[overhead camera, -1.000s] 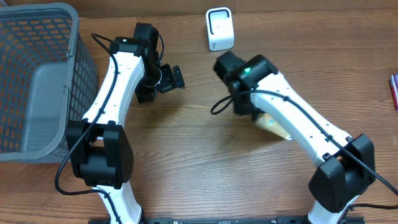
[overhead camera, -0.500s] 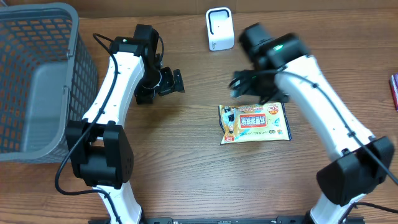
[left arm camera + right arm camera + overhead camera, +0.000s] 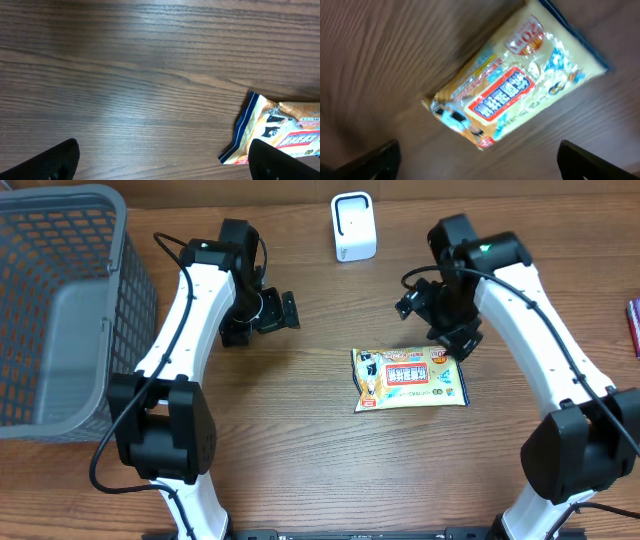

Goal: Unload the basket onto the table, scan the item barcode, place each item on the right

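The snack packet lies flat, label up, on the wooden surface, just beside the right pincer, which hangs spread wide and empty. The left pincer, also released, hovers well apart from the packet. The packet looks light, thin, crinkly and probably slippery. A pinch on a sealed end edge seems safest, leaving both faces clear for the white scanner.

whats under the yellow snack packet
Only the wooden table shows around the snack packet, which lies flat on it with its printed front up. Its underside is covered, so whether anything, or a barcode, is beneath cannot be seen.
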`<action>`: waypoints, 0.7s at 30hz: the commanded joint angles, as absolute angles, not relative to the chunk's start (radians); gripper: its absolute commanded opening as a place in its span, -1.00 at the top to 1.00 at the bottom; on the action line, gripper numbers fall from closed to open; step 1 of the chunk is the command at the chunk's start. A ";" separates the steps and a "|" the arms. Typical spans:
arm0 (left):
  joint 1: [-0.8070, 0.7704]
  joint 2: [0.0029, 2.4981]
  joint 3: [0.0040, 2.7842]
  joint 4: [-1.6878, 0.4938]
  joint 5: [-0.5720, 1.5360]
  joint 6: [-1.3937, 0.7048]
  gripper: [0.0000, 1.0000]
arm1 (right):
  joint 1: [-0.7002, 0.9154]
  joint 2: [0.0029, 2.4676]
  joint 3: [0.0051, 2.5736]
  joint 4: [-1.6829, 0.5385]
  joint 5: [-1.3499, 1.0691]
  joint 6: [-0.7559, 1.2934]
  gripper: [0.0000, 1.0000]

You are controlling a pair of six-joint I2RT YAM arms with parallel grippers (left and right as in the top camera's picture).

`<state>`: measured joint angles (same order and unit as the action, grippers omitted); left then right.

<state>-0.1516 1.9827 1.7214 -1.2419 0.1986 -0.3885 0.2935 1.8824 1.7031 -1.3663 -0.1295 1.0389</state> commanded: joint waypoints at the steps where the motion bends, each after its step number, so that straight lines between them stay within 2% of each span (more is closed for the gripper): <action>1: -0.160 1.986 1.736 -1.241 0.207 -0.373 -0.99 | 0.316 1.876 1.630 -1.327 -0.105 1.340 -1.00; 5: -0.160 1.986 1.736 -1.238 0.207 -0.373 -0.99 | 0.334 1.876 1.524 -1.253 -0.098 1.436 -1.00; 18: -0.160 1.986 1.736 -1.234 0.207 -0.373 -1.00 | 0.344 1.876 1.202 -0.875 -0.098 1.520 -1.00; 21: -0.160 1.986 1.736 -1.233 0.207 -0.373 -1.00 | 0.344 1.876 1.172 -0.841 -0.086 1.519 -0.85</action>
<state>-0.1577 1.9827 1.7214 -1.2343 0.1986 -0.3885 0.3420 1.8824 1.2034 -0.8577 -0.1120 1.4921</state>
